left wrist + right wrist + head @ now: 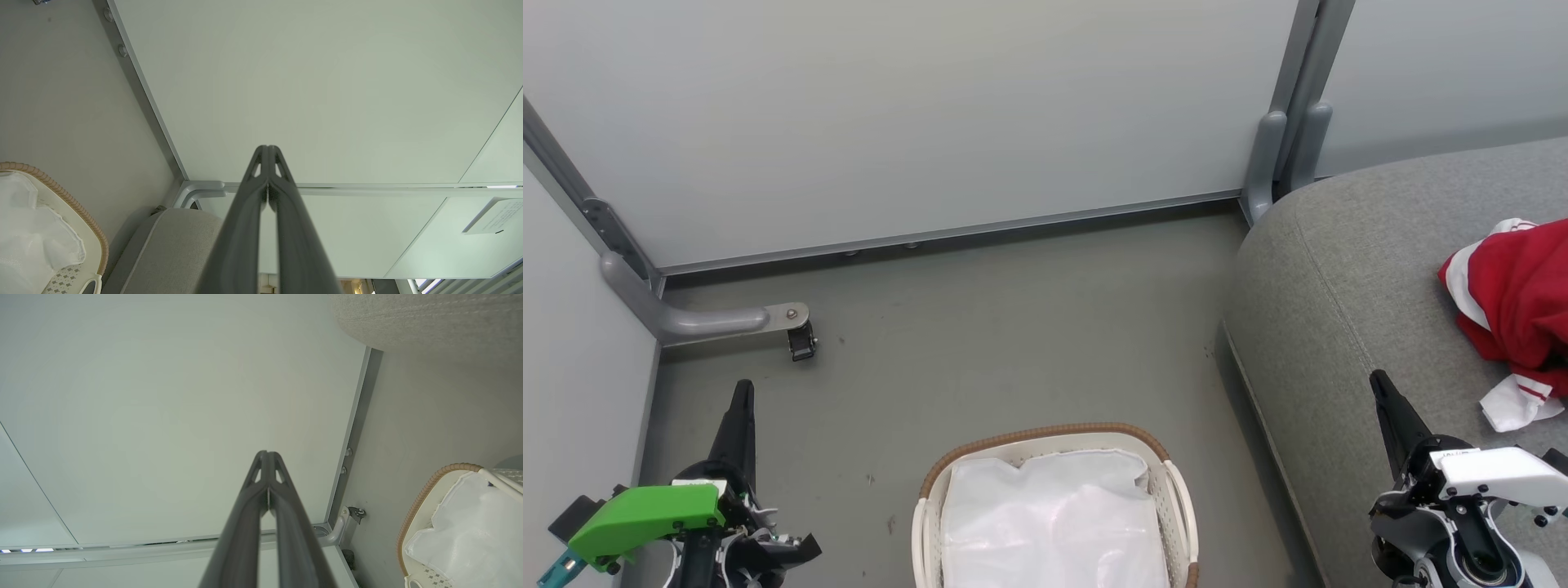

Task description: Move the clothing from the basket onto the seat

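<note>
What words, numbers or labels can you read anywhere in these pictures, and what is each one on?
No text can be read here.
Paper notice on the wall panel, left wrist view: lines of print, too small to read.
Clothing on the seat: red fabric and white trim, no numeral or word facing the camera.
Basket: no label visible.

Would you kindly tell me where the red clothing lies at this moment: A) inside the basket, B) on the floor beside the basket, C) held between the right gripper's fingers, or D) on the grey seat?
D: the clothing lies bunched on the seat, while the basket holds a white liner sheet.
</note>
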